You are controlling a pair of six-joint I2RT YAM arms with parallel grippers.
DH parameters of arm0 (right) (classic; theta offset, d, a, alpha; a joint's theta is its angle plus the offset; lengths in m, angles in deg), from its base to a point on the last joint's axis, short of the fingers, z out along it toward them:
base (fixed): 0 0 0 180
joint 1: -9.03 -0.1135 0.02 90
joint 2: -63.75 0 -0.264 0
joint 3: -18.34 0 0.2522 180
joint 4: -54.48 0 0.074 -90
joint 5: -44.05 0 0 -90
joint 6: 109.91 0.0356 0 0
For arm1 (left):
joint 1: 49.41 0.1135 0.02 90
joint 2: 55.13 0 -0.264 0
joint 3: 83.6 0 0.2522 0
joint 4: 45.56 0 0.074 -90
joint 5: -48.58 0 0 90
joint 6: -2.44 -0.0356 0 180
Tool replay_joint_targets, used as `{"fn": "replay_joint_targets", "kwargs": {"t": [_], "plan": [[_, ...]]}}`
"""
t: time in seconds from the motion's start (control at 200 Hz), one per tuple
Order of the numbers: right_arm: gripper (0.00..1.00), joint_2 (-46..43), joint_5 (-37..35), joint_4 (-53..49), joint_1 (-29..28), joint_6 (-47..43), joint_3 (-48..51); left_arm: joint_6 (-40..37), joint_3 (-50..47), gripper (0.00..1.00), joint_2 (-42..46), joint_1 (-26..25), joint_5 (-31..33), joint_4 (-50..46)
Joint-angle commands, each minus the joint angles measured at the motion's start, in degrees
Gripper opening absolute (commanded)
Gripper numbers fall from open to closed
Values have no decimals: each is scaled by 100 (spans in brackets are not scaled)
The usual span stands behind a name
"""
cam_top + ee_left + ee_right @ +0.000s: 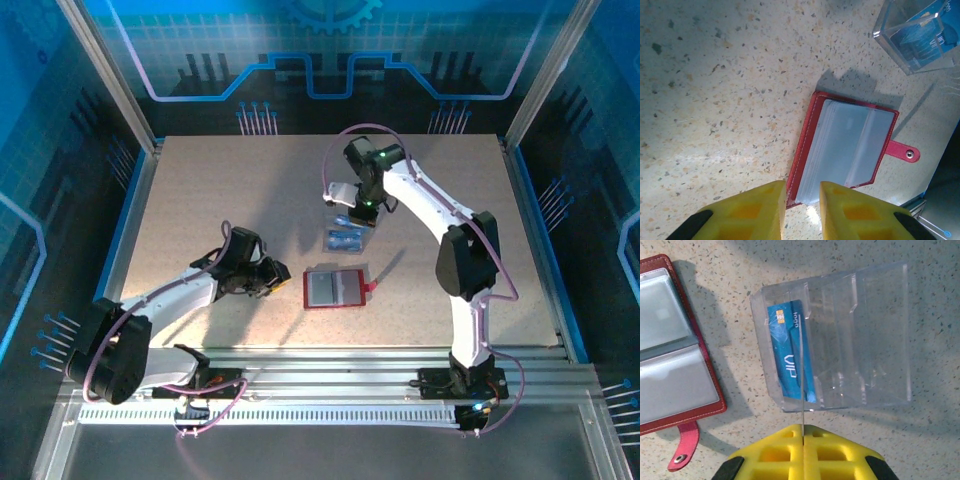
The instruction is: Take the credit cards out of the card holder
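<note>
The red card holder lies open and flat on the table, grey sleeves up, its tab out to one side. My right gripper is shut on a thin credit card, seen edge-on, held over a clear plastic box. A blue credit card stands inside that box. My left gripper is slightly open, low at the holder's near left corner, and nothing is clamped between its yellow fingers. In the top view the left gripper sits just left of the holder, the right gripper behind the box.
The speckled tabletop is bare to the left and at the back. Metal rails run along the near edge by the arm bases. Blue-lit walls enclose the table on three sides.
</note>
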Motion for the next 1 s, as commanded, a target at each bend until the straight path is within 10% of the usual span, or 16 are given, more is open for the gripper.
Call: {"fn": "replay_joint_targets", "kwargs": {"t": [0.0, 0.996], "plan": [[0, 252, 36, -478, -84, -275, -382, -79, -110, 25, 131, 73, 57, -107], [2, 1052, 340, -748, -202, -518, -645, -23, -163, 26, 77, 103, 39, 17]]}}
